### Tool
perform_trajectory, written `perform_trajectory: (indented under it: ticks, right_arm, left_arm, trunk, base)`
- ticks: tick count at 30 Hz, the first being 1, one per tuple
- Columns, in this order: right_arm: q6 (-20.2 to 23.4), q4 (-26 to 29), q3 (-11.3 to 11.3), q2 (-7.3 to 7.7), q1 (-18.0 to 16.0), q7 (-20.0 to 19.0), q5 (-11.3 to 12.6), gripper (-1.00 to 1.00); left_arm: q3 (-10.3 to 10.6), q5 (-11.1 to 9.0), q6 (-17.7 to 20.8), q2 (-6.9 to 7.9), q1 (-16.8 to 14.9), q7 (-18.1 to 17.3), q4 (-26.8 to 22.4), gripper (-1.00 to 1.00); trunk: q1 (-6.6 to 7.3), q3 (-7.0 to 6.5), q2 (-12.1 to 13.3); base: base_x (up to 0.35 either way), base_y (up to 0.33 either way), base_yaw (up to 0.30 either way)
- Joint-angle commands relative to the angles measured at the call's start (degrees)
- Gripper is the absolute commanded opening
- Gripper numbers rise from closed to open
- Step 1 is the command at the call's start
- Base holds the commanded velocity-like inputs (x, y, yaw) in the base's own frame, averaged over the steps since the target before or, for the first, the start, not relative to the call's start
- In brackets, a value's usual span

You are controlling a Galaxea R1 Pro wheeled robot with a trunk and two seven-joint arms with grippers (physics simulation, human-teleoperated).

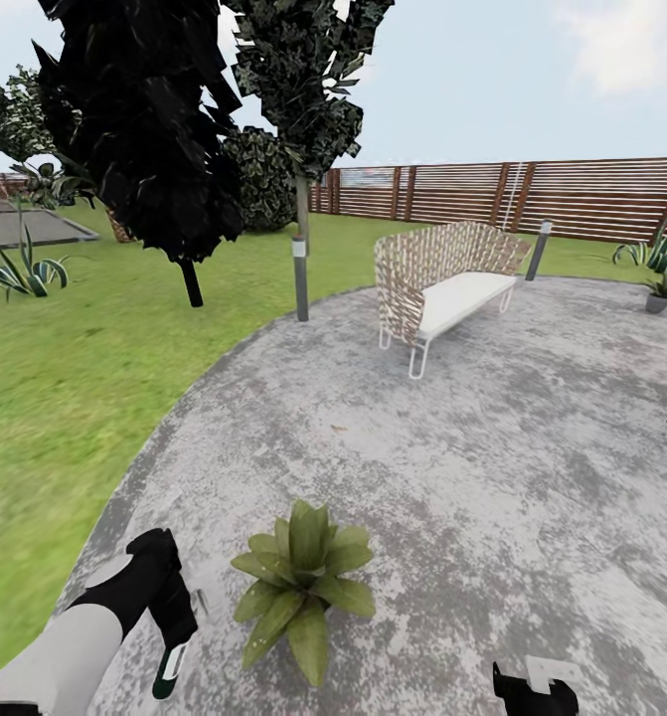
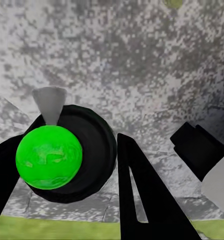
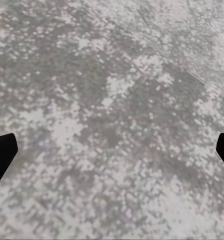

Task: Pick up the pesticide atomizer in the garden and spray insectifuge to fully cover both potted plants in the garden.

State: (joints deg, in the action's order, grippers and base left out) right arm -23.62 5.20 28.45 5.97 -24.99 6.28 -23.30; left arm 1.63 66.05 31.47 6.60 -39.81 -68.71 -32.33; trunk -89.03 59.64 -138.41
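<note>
Left gripper (image 1: 177, 636) clamps the spray bottle (image 1: 169, 671) just left of the potted plant (image 1: 303, 587) on the stone patio (image 1: 492, 447).

Left wrist view: bottle (image 2: 67, 152) sits pinched between the dark fingers (image 2: 142, 200), bright green cap facing the camera, grey nozzle sticking out. Right gripper (image 1: 534, 691) hangs low on the plant's other side, well apart from it, fingers spread wide over bare stone. Wicker bench (image 1: 442, 283), lamp post (image 1: 300, 278), lawn (image 1: 75, 368), slatted fence (image 1: 572, 199) and a second potted plant (image 1: 659, 268) lie beyond.

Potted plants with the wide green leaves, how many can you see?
1. The potted plant sits on the stone patio, just beside the left hand holding the spray bottle. Another may be out of view.
</note>
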Motion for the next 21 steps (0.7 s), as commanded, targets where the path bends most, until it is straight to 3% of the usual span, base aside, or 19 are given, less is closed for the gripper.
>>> perform_trajectory:
  ticks: [1, 11, 21]
  right_arm:
    - [-0.2, -0.1, 0.3, 0.00, -0.1, 0.3, -0.6, 1.00]
    - [-0.2, -0.1, 0.3, 0.00, -0.1, 0.3, -0.6, 1.00]
    - [-0.2, -0.1, 0.3, 0.00, -0.1, 0.3, -0.6, 1.00]
  left_arm:
    - [0.2, 0.0, 0.6, 0.01, 0.2, -0.3, -0.1, -1.00]
    - [0.4, 0.0, 0.1, 0.41, 0.8, 3.6, 1.0, -1.00]
    - [-0.3, -0.7, 0.1, 0.18, 1.0, 3.8, 0.5, -1.00]
  trunk:
    - [-0.01, 0.05, 0.0]
    - [-0.01, 0.05, 0.0]
    - [-0.01, 0.05, 0.0]
  base:
    - [0.117, 0.100, 0.000]
    - [0.015, 0.013, 0.000]
    - [0.057, 0.056, 0.000]
